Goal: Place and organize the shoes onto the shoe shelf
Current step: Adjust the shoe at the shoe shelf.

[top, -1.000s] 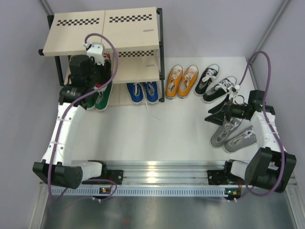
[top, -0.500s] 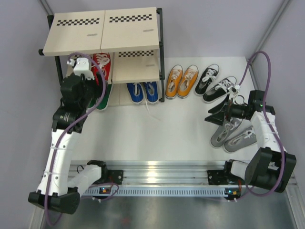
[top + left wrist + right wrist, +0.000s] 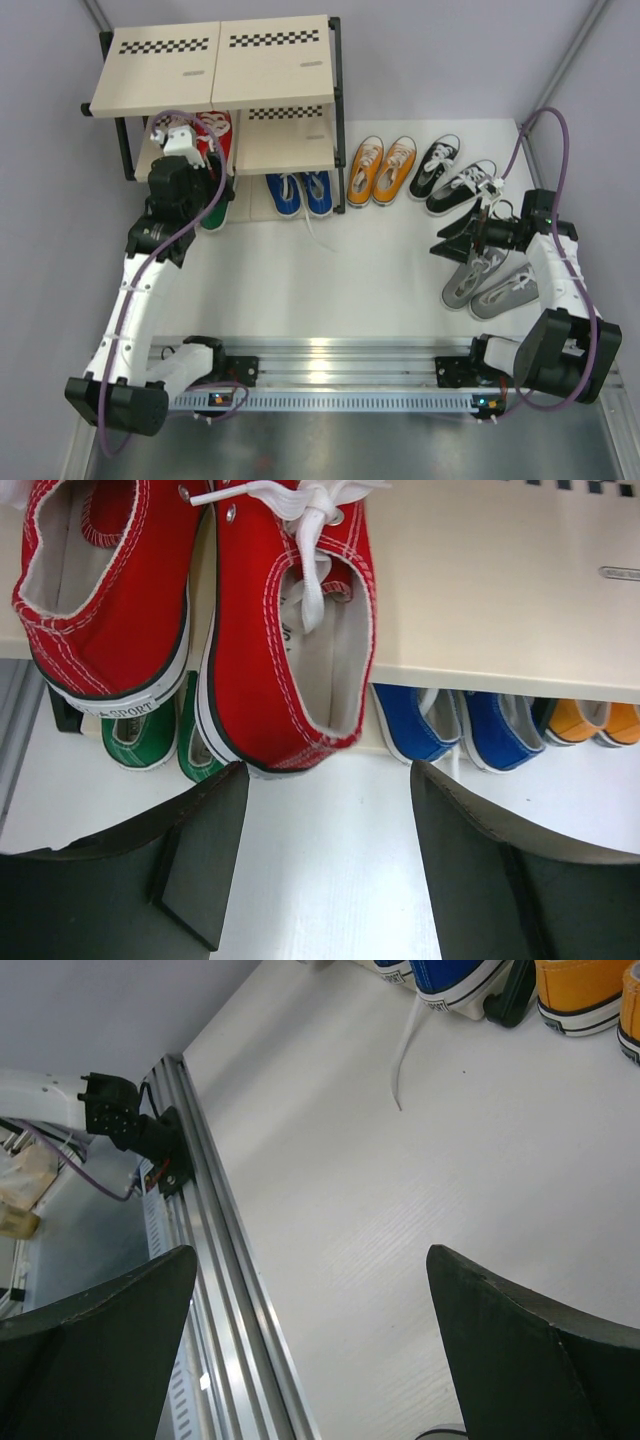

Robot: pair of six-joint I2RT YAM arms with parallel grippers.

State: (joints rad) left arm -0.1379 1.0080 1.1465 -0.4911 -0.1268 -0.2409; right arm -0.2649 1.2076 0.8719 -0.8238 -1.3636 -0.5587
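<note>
Canvas like this is light and soft, so I judge the red shoes (image 3: pixel 285 650), sitting heels toward me on the middle board of the shoe shelf (image 3: pixel 215 60), would buckle under a hard squeeze. I'd pinch across the stiffer rubber-soled heel. My left pincer (image 3: pixel 328 780) hangs spread just short of them, gripping nothing. My right pincer (image 3: pixel 310 1260) is spread wide over the bench (image 3: pixel 330 290), just beside the grey shoes (image 3: pixel 490 282).

Matt red canvas with white stitching is shown by the red shoes (image 3: pixel 250 630); smooth pale wood is seen on the shoe shelf (image 3: pixel 480 590), above the matt white bench (image 3: pixel 330 880).
</note>
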